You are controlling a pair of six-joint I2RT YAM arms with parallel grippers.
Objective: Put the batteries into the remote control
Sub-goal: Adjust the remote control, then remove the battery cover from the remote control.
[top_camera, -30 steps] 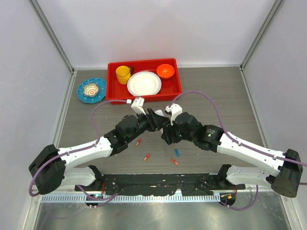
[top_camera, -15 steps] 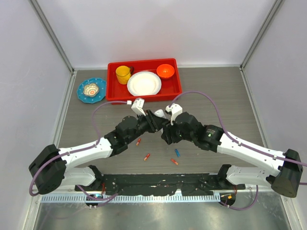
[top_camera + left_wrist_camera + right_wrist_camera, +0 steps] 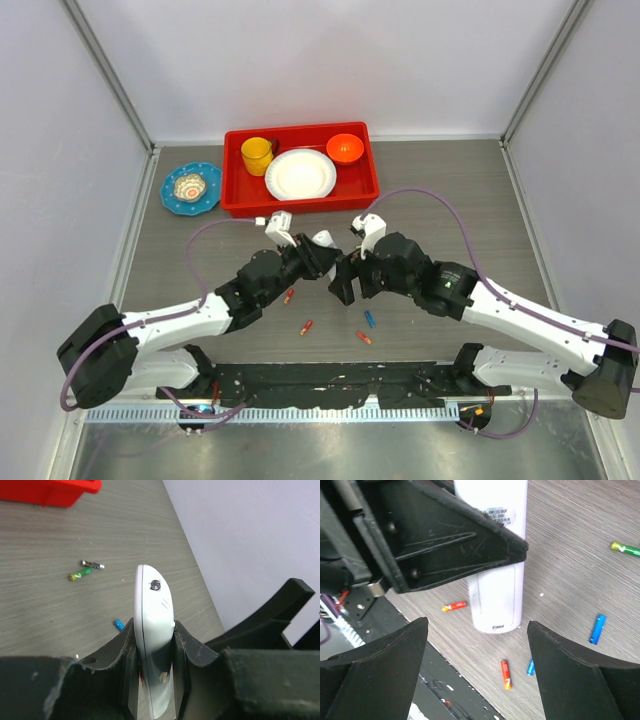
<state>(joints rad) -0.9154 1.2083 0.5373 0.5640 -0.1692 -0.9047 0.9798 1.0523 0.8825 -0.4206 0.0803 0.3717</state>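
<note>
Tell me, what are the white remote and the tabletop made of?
The remote control looks like smooth, slightly glossy white plastic: soft sheen, a moulded seam along its edge. The table appears matte grey wood-grain, probably laminate rather than real wood, judging by its even streaks.

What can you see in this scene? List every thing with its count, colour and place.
remote control: one, white, clamped in the left end effector
batteries: at least six (three orange-red, two blue, one green), loose on the table near the arms
tray: one, red, far side of the table
cup: one, yellow, left in the tray
plate: one, white, middle of the tray
bowl: one, orange, right in the tray
dish: one, blue, on the table left of the tray
table: one, grey
left end effector: one, black, shut on the remote control
right end effector: one, black, open, facing the remote control's end
</note>
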